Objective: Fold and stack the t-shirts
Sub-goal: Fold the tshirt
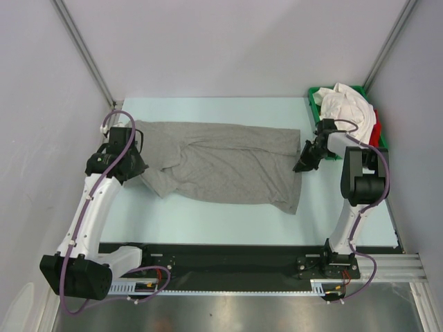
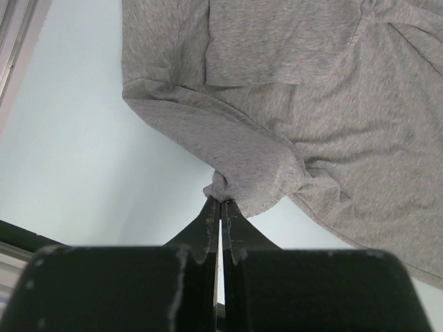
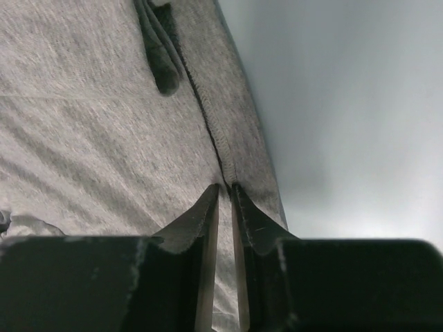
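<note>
Two lanes of the pale blue worktop [image 1: 208, 221] are open. One is a wide strip between the spread heather grey cotton t-shirt [image 1: 228, 166] and the black base rail [image 1: 228, 254]. The other is a narrower strip from the shirt to the back wall [image 1: 228, 48]. The green plastic tray [image 1: 314, 102], heaped with white and red shirts [image 1: 342, 105], blocks the far right corner. The left tool [image 1: 142, 171] and right tool [image 1: 299, 167] occupy the shirt's ends, close to the side walls [image 1: 41, 138].

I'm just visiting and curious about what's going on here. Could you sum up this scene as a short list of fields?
Shirt: grey t-shirt, spread rumpled on the table
Left side: left claw pinched shut on a bunched shirt edge
Right side: right claw closed on the opposite hem
Waiting: white shirts and a red shirt heaped in the green tray, far right corner
</note>
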